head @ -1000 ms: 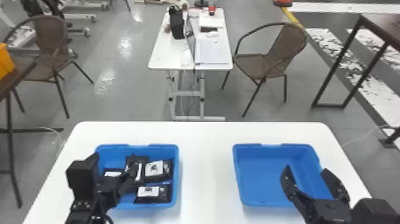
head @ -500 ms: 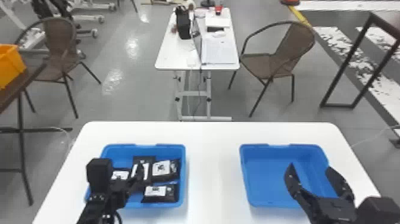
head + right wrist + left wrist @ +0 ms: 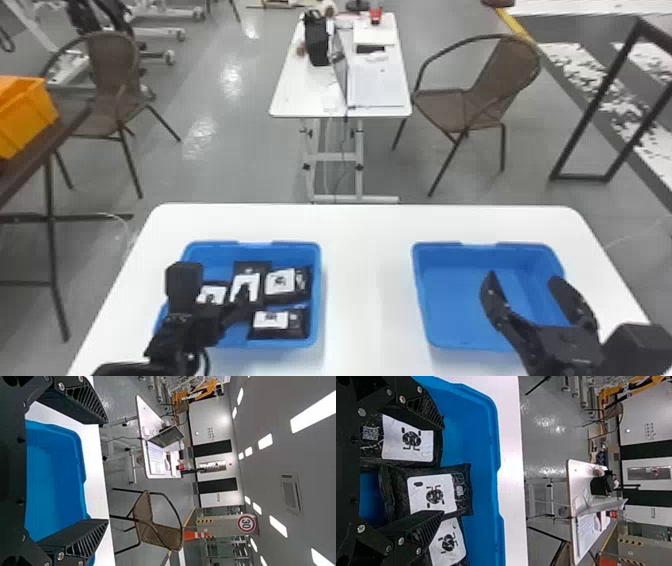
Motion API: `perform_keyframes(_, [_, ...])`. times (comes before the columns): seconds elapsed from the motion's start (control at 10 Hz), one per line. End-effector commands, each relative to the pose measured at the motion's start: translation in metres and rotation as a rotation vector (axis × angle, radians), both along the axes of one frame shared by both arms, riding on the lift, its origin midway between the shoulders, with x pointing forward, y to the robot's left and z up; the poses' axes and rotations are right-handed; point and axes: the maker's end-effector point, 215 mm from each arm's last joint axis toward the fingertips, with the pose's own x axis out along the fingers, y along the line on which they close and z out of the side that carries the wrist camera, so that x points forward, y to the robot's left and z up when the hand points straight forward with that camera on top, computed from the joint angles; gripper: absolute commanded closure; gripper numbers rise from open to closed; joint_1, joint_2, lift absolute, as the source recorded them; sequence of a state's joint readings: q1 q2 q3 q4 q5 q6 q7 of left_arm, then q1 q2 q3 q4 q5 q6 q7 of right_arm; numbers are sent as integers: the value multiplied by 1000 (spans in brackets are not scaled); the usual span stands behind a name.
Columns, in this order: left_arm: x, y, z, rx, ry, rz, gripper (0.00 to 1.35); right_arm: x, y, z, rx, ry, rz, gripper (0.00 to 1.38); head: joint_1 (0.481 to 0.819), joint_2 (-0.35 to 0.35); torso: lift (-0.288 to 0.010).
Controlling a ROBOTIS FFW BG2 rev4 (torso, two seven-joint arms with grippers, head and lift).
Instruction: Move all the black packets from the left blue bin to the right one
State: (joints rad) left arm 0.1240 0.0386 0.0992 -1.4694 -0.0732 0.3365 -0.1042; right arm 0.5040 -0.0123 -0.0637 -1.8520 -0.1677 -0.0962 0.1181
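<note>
White table (image 3: 367,280) lies flat in front of you, with grey floor (image 3: 235,165) past it. Take 12 o'clock as straight ahead. The left blue bin (image 3: 320,285) sits toward 11, and the four black packets (image 3: 277,325) you can see are all in it. Toward 1 is the right blue bin (image 3: 455,300), where they need to go.

Your left gripper (image 3: 443,470) has its two fingers spread wide over the packets, and it doesn't seem to pinch any. Watch out: the middle packet (image 3: 431,494) touches its neighbour packet (image 3: 449,542) at 3 o'clock. One finger hangs right by that join — shut now and you might grab both, or poke the wrong one. The bags look soft and slippery, so a tiny pinch at the edge could let one slide out and flop onto the table. Lift it too low and it could bump the bin's side and fall back.

Your right gripper (image 3: 522,276) is spread too, with nothing in it, and seems to hang over the right bin. It could block a drop — the two arms might bump if you don't move it aside.

Far off, you have a desk (image 3: 295,95) with a laptop (image 3: 168,437) at 12, a brown chair (image 3: 442,102) at 1 and an orange crate (image 3: 25,117) at 10. They look too far away to get in your way.
</note>
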Motion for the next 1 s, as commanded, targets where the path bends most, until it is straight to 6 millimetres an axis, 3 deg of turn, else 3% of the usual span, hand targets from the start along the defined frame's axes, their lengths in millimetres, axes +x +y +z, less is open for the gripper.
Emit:
perform_keyframes(0.0, [7, 6, -16, -9, 39, -24, 298, 1, 3, -1, 2, 2, 7, 136, 695, 48, 0])
perform_keyframes(0.3, [26, -1, -26, -31, 72, -150, 298, 8, 8, 1, 6, -5, 26, 136, 695, 55, 0])
perform_keyframes(0.6, [26, -13, -46, -45, 140, -234, 318, 10, 14, 0, 13, -4, 40, 136, 695, 53, 0])
perform_keyframes(0.7, [24, -20, -54, -51, 178, -277, 427, 12, 15, 0, 15, -7, 44, 136, 695, 51, 0])
perform_keyframes(0.8, [20, -28, -60, -80, 209, -314, 670, 12, 16, 0, 15, -5, 46, 136, 695, 44, 0])
perform_keyframes(0.9, [19, -31, -60, -86, 214, -329, 820, 12, 16, 0, 16, -4, 46, 136, 695, 35, 0])
